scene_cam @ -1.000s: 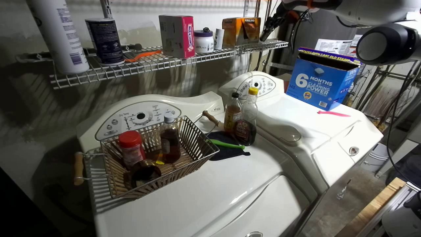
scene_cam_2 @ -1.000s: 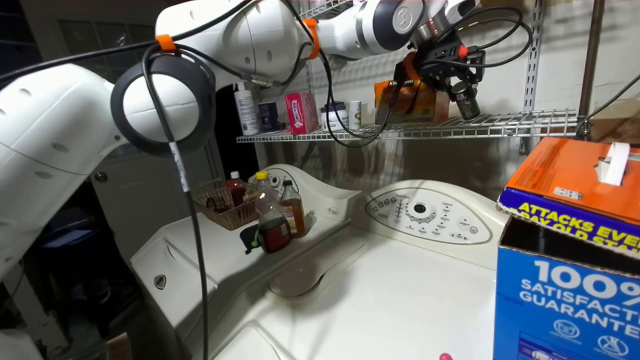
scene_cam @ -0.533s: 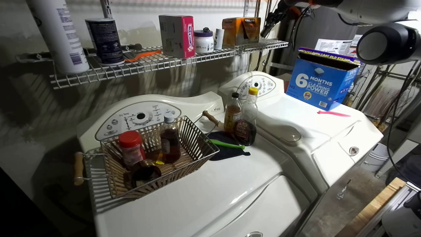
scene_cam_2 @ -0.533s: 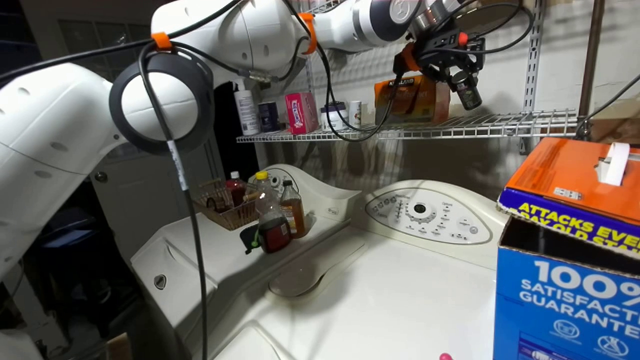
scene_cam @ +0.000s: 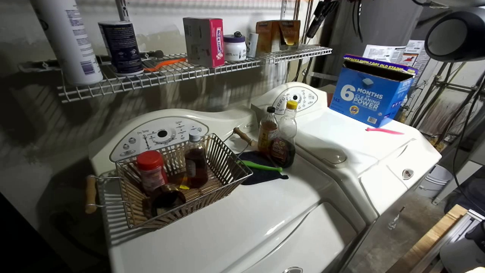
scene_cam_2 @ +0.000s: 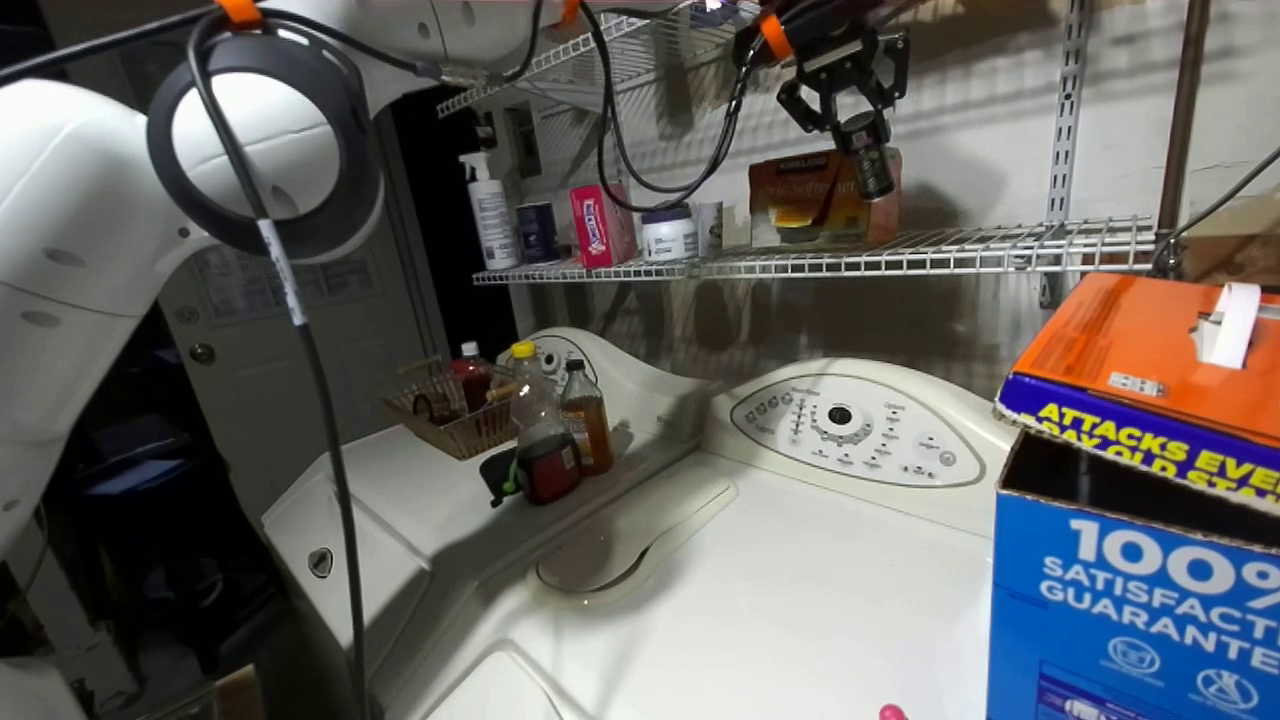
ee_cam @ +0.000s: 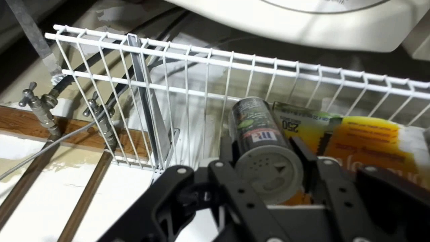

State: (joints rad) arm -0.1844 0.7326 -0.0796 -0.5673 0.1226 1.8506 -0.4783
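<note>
A dark spice shaker [ee_cam: 255,122] with a grey perforated lid lies between the fingers of my gripper [ee_cam: 263,148], which is shut on it. In the wrist view its lid end faces the camera and its far end points toward the wire shelf. An exterior view shows the gripper [scene_cam_2: 850,115] above that shelf, with the shaker [scene_cam_2: 873,172] hanging tilted from it, clear of the wires. Behind the shaker in that picture stands an orange Kirkland box [scene_cam_2: 800,205]. Only the dark lower part of the gripper [scene_cam: 320,19] appears in an exterior view, at the top edge.
On the wire shelf [scene_cam_2: 1000,262] stand a pink box [scene_cam_2: 603,228], a purple-lidded jar [scene_cam_2: 668,235] and several other containers. Below are two white machines, holding a wire basket [scene_cam: 212,195], a yellow-capped bottle [scene_cam: 287,140], a black-capped bottle [scene_cam: 268,131] and an open blue box [scene_cam: 373,94].
The arm has risen, carrying the shaker higher above the shelf. In an exterior view the gripper and shaker have also shifted left, in front of the Kirkland box. The grip stays the same.
</note>
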